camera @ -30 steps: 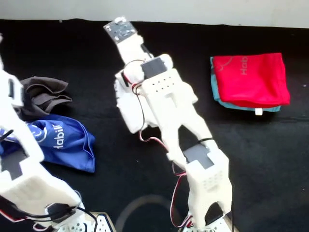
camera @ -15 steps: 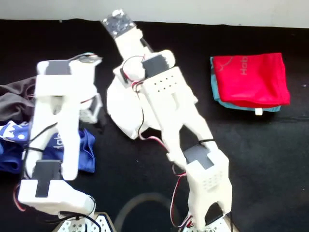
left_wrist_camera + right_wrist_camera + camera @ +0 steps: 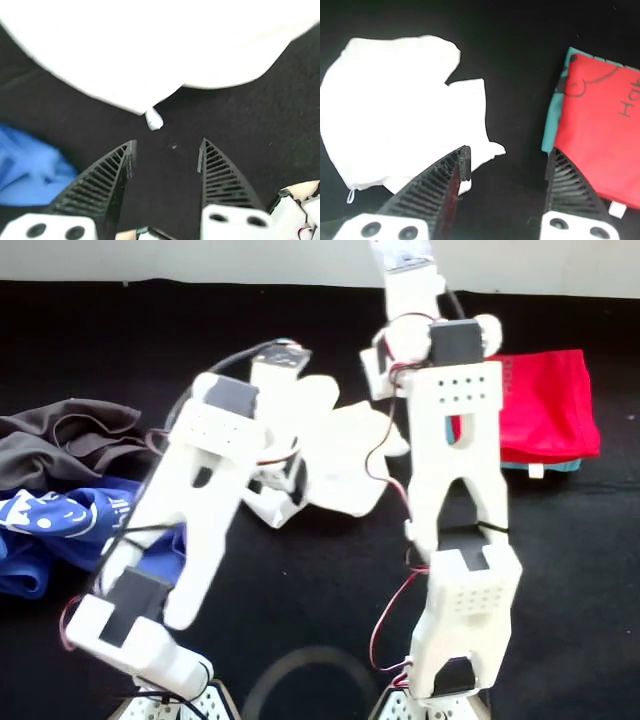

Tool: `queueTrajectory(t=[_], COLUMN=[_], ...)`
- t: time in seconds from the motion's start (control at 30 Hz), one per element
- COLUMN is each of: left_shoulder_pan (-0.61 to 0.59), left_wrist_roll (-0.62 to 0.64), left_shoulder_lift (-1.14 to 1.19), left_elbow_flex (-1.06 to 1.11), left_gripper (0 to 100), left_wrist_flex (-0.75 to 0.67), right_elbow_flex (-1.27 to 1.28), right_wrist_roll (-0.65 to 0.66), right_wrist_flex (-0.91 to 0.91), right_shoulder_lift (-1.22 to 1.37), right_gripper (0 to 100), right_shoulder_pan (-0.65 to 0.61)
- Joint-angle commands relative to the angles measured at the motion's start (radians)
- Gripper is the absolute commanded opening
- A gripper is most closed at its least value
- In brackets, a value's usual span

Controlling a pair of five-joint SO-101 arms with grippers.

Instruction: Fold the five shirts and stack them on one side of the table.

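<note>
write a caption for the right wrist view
Open right gripper over the black table, between white shirt and red shirt

The left arm (image 3: 200,490) and right arm (image 3: 465,430) partly hide the white shirt (image 3: 340,455).

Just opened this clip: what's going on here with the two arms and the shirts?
Both arms hang over the crumpled white shirt in the middle of the table, and neither holds it. The left pincer is open by the shirt's edge, and the right pincer is open above the gap between it and the stack. There a red shirt lies folded on a teal shirt. A grey shirt and a blue shirt lie unfolded on the other side.
</note>
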Motion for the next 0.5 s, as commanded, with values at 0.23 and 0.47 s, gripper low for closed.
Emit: queueTrajectory(t=[0.23, 0.47], left_shoulder_pan=[0.007, 0.005], left_wrist_roll=[0.014, 0.014], left_shoulder_lift=[0.199, 0.317], left_elbow_flex=[-0.076, -0.206], left_gripper=[21, 21], left_wrist_flex=[-0.170, -0.175], right_elbow_flex=[-0.031, -0.031], right_wrist_roll=[-0.003, -0.003], right_wrist_flex=[0.024, 0.024], right_shoulder_lift=[-0.013, -0.012], right_gripper=[24.1, 24.1], right_shoulder_pan=[0.087, 0.091])
